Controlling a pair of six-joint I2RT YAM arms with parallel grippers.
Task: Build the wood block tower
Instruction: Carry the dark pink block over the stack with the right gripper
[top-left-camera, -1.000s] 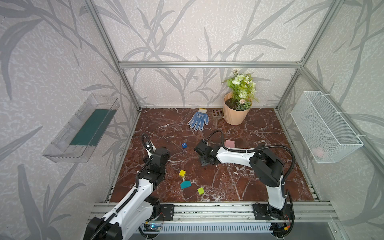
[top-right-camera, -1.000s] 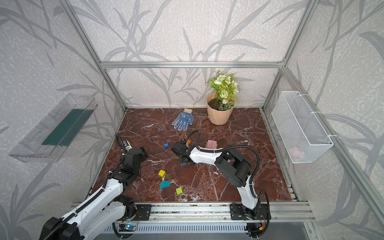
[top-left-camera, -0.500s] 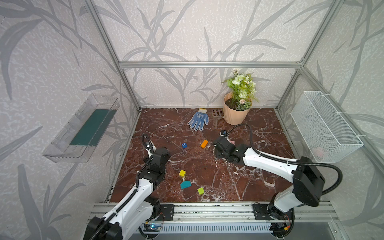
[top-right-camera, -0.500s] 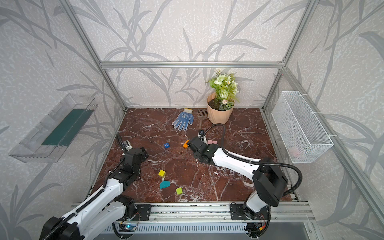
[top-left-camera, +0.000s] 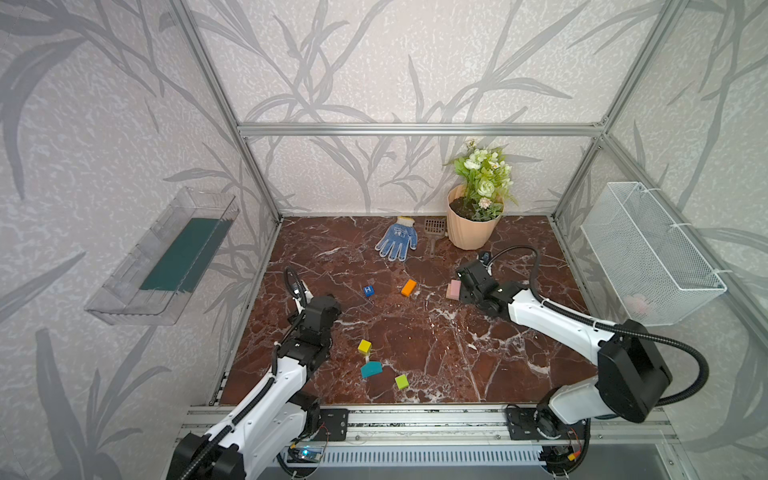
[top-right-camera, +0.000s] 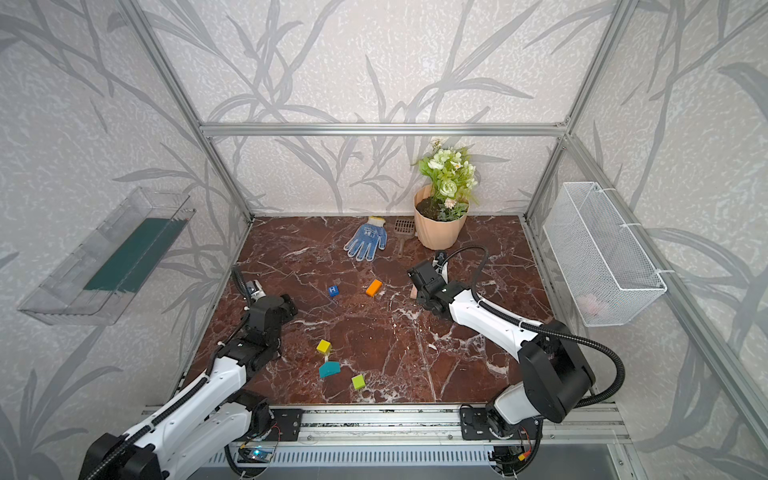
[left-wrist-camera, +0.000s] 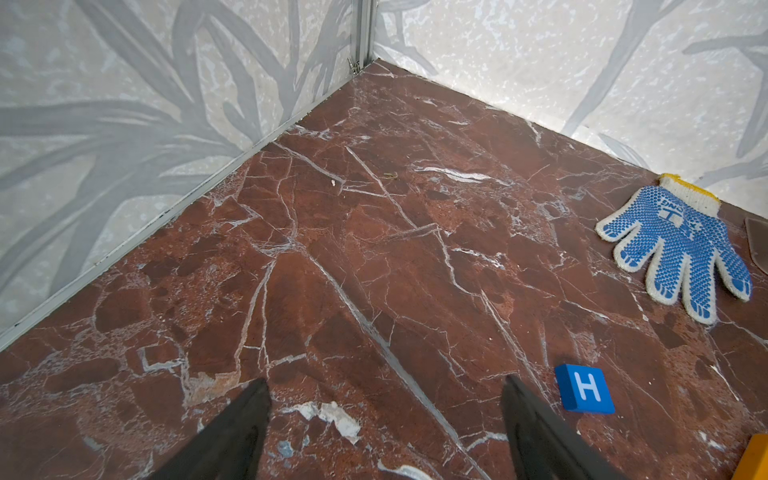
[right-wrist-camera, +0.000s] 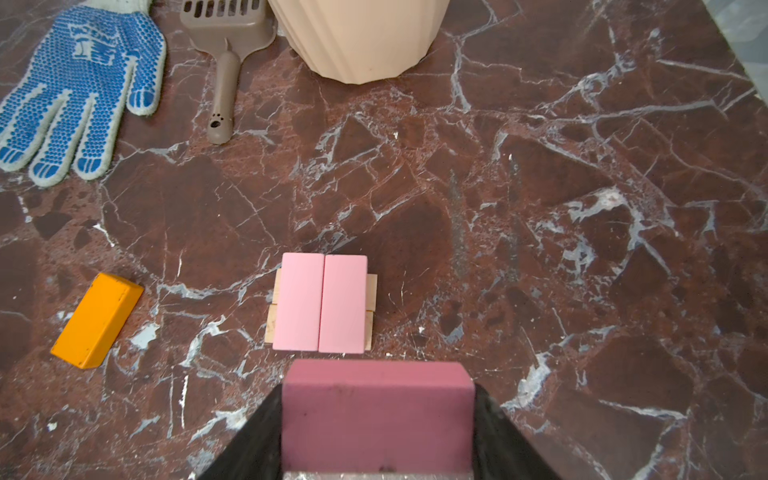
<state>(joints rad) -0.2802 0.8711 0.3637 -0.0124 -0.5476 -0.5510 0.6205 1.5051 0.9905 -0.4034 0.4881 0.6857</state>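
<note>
The wood block tower (right-wrist-camera: 322, 303) is two pink oblongs side by side on a tan base; it also shows in both top views (top-left-camera: 454, 289) (top-right-camera: 412, 293). My right gripper (right-wrist-camera: 377, 392) is shut on a darker pink block (right-wrist-camera: 376, 415), held just short of the tower and above the floor. In a top view the right gripper (top-left-camera: 464, 286) hangs beside the tower. Loose wood blocks lie about: orange (top-left-camera: 409, 287), blue "H" (left-wrist-camera: 584, 389), yellow (top-left-camera: 364, 346), teal (top-left-camera: 370, 369), lime (top-left-camera: 401, 381). My left gripper (left-wrist-camera: 384, 380) is open over bare floor, left of the "H" cube.
A blue dotted glove (top-left-camera: 397, 244), a brown scoop (top-left-camera: 434, 232) and a peach flowerpot (top-left-camera: 471, 232) stand at the back. A wire basket (top-left-camera: 648, 257) hangs on the right wall, a clear tray (top-left-camera: 166, 257) on the left wall.
My right arm has swung from the middle of the floor to the right and back, carrying the pink block up to the tower. The orange block now shows. The left arm is still.
</note>
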